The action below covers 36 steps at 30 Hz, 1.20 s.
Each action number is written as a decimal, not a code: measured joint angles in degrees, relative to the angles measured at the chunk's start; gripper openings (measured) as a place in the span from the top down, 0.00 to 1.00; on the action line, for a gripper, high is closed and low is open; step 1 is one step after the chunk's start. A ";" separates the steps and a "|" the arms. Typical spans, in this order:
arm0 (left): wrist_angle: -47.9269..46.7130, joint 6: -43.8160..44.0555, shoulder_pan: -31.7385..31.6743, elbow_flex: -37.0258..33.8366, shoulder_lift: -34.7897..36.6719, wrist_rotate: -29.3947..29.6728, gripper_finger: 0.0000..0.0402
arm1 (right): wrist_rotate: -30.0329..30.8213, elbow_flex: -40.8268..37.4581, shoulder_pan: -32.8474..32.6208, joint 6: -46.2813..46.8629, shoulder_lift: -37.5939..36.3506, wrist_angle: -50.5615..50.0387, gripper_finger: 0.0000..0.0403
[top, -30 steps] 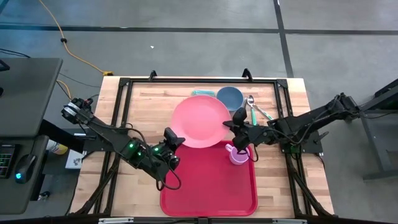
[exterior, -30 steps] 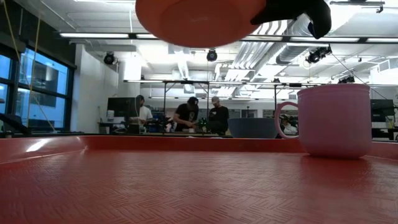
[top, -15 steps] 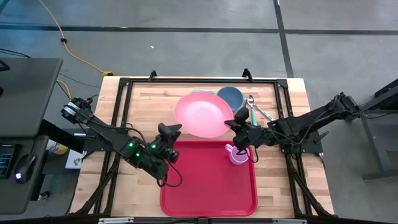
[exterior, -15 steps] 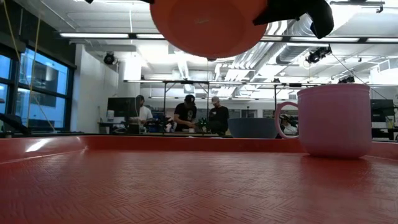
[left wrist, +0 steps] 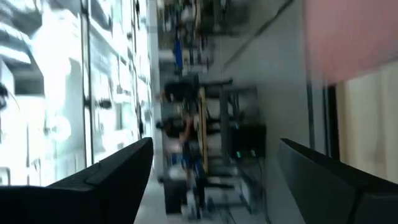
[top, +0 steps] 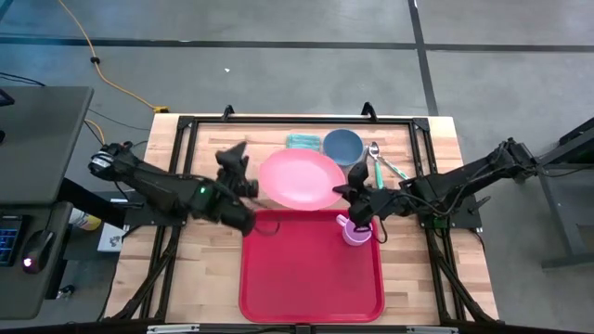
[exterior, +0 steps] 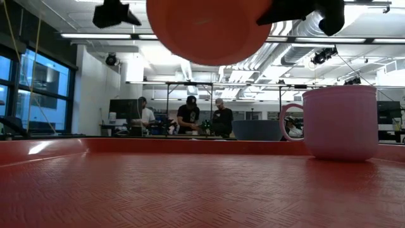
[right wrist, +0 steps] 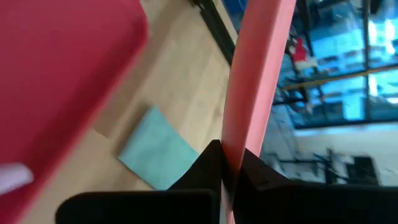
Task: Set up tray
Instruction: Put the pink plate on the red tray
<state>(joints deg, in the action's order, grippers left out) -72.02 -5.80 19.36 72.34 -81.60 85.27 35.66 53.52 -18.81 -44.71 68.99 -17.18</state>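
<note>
Grey concrete floor (top: 278, 65) crossed by dark lines surrounds the wooden table (top: 213, 148). An orange cable (top: 97, 60) trails across it. Beyond, tall windows (exterior: 38, 88), ceiling strip lights (exterior: 95, 36), and people (exterior: 190, 117) at benches.

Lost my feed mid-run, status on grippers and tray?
Left gripper open, clear of pink plate. Right gripper shut on the plate's rim, holding it above the table. Red tray holds only the pink mug. Nothing blocking.
</note>
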 joint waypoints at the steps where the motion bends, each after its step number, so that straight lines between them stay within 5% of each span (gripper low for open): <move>1: -2.44 2.43 -1.28 -0.04 0.06 -0.82 0.09 | -1.46 0.00 -0.07 0.80 0.00 -0.18 1.00; 7: -10.64 11.00 -8.43 -0.09 0.78 -1.85 0.10 | -4.52 0.04 -2.04 3.98 1.69 -0.01 1.00; 20: -10.39 19.79 -18.75 -0.07 3.25 -4.67 0.10 | -6.89 5.51 -10.98 10.80 10.16 1.62 1.00; 36: -3.25 23.05 -19.73 -0.07 3.23 -14.34 0.10 | -4.01 11.93 -23.80 33.97 25.71 -1.47 1.00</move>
<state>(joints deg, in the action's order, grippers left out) -75.27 17.26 -0.36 72.27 -78.37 70.93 31.65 65.45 -42.61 -10.74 94.70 -18.66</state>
